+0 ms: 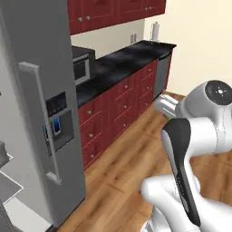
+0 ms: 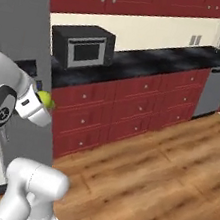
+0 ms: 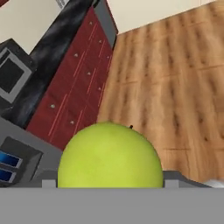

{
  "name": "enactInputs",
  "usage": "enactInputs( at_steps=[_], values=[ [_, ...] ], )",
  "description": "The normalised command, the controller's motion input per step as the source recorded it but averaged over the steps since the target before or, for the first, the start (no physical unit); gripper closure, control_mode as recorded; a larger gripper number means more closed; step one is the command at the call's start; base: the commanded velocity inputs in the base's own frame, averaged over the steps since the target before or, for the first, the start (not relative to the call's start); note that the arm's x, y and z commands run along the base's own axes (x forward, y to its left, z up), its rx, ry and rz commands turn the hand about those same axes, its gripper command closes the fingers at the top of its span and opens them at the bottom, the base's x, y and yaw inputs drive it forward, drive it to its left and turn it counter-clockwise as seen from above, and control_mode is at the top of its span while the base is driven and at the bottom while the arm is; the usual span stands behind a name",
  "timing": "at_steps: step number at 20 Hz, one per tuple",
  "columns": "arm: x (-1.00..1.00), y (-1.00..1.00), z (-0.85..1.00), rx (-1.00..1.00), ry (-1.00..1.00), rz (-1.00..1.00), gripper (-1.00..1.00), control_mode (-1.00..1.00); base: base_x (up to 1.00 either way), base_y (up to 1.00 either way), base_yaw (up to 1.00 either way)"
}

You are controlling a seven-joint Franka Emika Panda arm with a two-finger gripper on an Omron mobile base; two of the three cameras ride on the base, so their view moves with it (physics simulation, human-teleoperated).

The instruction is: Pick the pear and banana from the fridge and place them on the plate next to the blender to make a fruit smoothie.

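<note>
Being carried between the claw (image 3: 109,186) jaws is a round yellow-green fruit, the pear (image 3: 110,155), gripped low in the hand view with the finger tips mostly being hidden behind it. In the right base view the pear (image 2: 45,100) is being held just beside the grey fridge (image 2: 19,26) edge, above bare wooden floor (image 2: 161,181) that is being left open toward the right. The black surface (image 2: 156,56) is being bounded by red drawers (image 2: 133,106) below. The fridge's inner shelves (image 1: 9,186) are being cut off at the left base view's edge
</note>
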Motion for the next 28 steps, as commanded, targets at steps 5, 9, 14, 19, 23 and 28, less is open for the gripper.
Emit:
enactInputs(
  at_steps=[5, 9, 14, 19, 23, 28],
  values=[
    [0.0, 0.0, 0.0, 0.0, 0.0, 0.0, 1.0, 1.0, 0.03, -0.19, -0.69],
    [0.0, 0.0, 0.0, 0.0, 0.0, 0.0, 1.0, 1.0, 0.04, -0.16, -0.69],
    [0.0, 0.0, 0.0, 0.0, 0.0, 0.0, 1.0, 1.0, 0.06, -0.14, -0.7],
    [0.0, 0.0, 0.0, 0.0, 0.0, 0.0, 1.0, 1.0, 0.06, -0.11, -0.71],
    [0.0, 0.0, 0.0, 0.0, 0.0, 0.0, 1.0, 1.0, 0.0, -0.23, -0.69],
    [0.0, 0.0, 0.0, 0.0, 0.0, 0.0, 1.0, 1.0, 0.0, -0.24, -0.67]
  ],
)
